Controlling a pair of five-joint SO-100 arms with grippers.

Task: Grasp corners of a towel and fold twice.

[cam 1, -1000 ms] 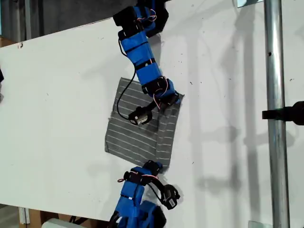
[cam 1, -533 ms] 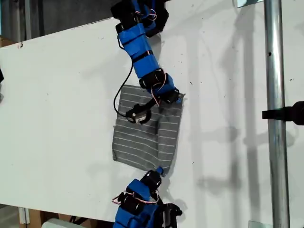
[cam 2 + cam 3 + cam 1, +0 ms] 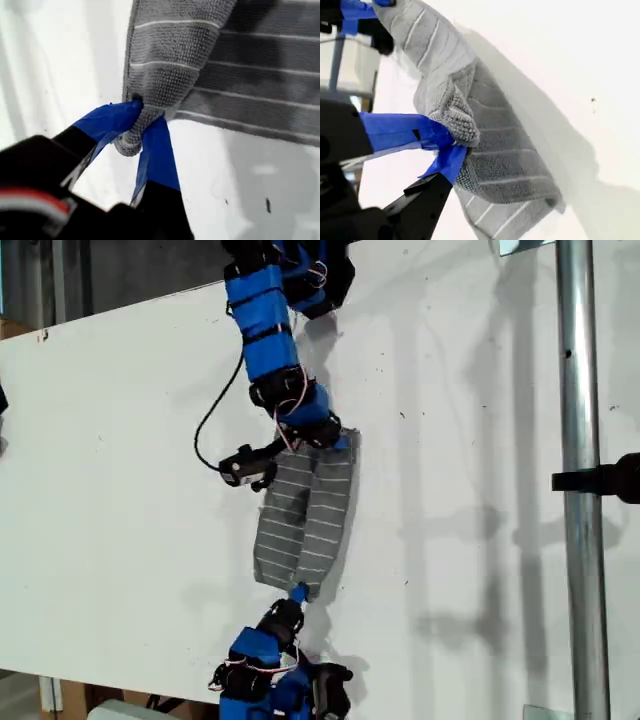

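Towel (image 3: 305,515) hanging stretched between both grippers above white table (image 3: 120,440), bunched narrow. My first gripper (image 3: 142,122) pinching one corner (image 3: 131,142), jaws closed tight on cloth. My second gripper (image 3: 451,145) clamping another corner (image 3: 457,117), jaws closed on fabric. Metal pole (image 3: 580,480) standing at exterior view's right, well apart. Nothing blocking towel.
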